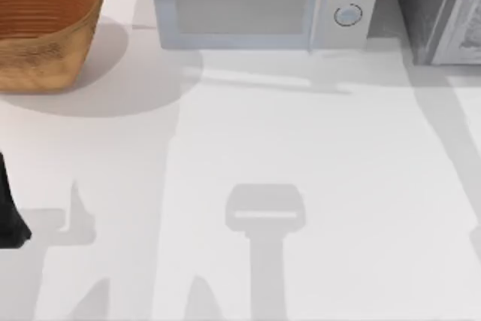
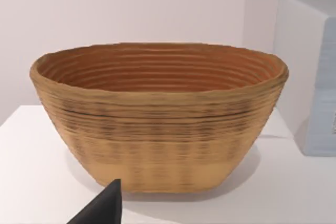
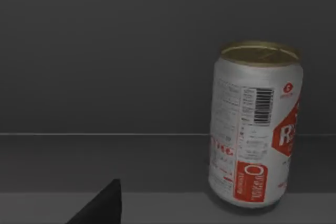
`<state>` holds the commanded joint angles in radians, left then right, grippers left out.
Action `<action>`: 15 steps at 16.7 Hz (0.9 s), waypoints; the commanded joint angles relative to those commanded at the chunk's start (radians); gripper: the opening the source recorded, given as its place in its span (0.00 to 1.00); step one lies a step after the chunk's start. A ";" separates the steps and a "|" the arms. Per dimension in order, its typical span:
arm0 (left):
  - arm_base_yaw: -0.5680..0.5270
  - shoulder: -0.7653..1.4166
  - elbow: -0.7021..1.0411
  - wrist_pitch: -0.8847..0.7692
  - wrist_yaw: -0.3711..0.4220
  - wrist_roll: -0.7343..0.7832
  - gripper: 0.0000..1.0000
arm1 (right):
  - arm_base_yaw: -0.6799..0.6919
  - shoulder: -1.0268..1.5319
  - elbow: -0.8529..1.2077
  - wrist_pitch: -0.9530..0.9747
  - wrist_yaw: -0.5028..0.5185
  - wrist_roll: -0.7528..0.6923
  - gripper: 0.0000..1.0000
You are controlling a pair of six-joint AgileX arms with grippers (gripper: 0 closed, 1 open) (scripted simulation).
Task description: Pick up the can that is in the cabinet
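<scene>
Can [image 3: 255, 127], silver aluminium with red label and gold lid, stands upright inside the dark grey cabinet [image 1: 436, 9], ahead of the right gripper's black fingertip [image 3: 102, 205]; grip state cannot be told. Left arm [image 1: 9, 208] sits at frame's left edge, near a ribbed woven basket [image 1: 45, 24] and smooth white microwave [image 1: 263, 1]

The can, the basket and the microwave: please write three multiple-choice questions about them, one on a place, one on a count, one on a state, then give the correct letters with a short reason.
1. Where does the can stand?
A. in the woven basket
B. on a dark grey floor before a dark grey wall
C. on top of the microwave

2. How many round dials has the microwave?
A. two
B. four
C. none

3. How is the can?
A. lying on its side
B. crushed flat
C. upright

Answers: B, the right wrist view shows dark grey around it; A, two dials in the top view; C, its gold top faces up.
</scene>
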<state>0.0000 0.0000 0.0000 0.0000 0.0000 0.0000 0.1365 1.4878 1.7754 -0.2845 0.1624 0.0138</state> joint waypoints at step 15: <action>0.000 0.000 0.000 0.000 0.000 0.000 1.00 | -0.032 0.242 0.223 0.023 -0.028 0.002 1.00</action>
<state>0.0000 0.0000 0.0000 0.0000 0.0000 0.0000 0.1042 1.7294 1.9986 -0.2617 0.1343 0.0156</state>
